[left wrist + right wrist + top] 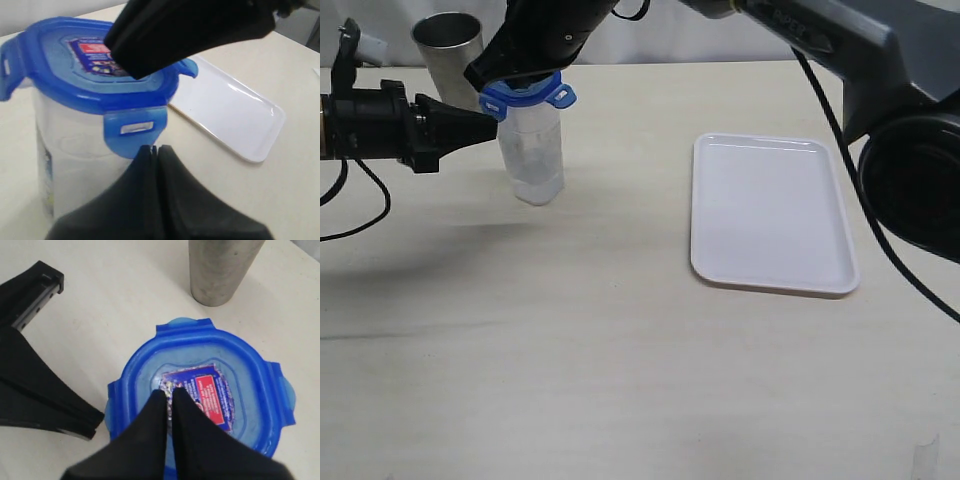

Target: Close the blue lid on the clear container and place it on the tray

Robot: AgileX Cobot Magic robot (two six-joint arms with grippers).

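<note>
Black tips of my left claw [154, 149] are pressed together and empty. They sit just below the hanging front flap [135, 127] of the small round bright-blue plastic lid [75, 65], right at the wall of the tall clear plastic container [75, 165]. Contact or a hair off, can't tell. My right claw [168, 395] is also closed on nothing, tip down on the lid's label from above.

Lid sits on the container mouth. Side flaps stick outward in the exterior view, so I judge it not fully latched. Container stands upright on the pale surface [620, 350], long axis vertical, with the grey metal cup [448, 45] just behind it.

Key relation: the flat white rectangular plastic tray [770, 210] lies well apart on the right arm's side, so the right claw is the natural carrier. Grip goes across the narrow body, axis vertical.
</note>
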